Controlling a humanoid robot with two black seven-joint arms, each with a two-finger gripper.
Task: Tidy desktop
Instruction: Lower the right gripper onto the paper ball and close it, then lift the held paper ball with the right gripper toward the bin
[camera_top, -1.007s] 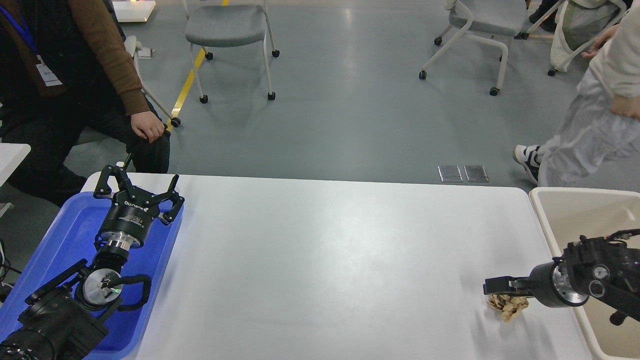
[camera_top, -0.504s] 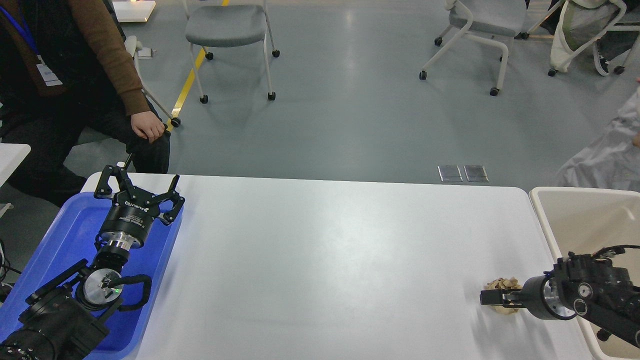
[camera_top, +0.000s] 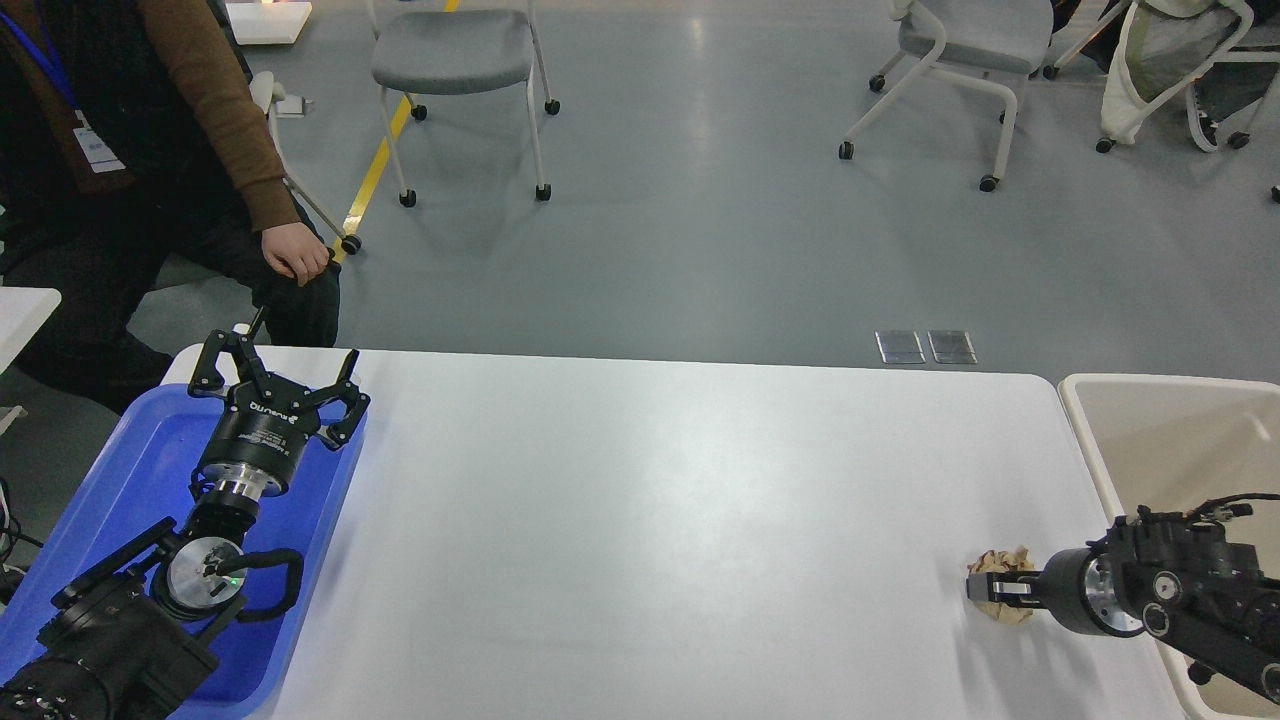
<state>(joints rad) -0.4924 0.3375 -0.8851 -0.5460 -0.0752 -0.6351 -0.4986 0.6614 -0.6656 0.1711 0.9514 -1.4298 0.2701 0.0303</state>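
Room: grey floor, wheeled chairs (camera_top: 455, 60), a seated person (camera_top: 130, 170) at far left.
Desktop (camera_top: 650, 520): white, spanning the foreground between a blue tray (camera_top: 140, 460) on the left and a beige bin (camera_top: 1170, 440) on the right.
Left gripper (camera_top: 277, 372): fingers spread wide, holding nothing, poised over the tray's far corner.
Right gripper (camera_top: 992, 590): low at the desktop's right end, fingers closed around a crumpled paper wad (camera_top: 1003, 570) lying near the bin.
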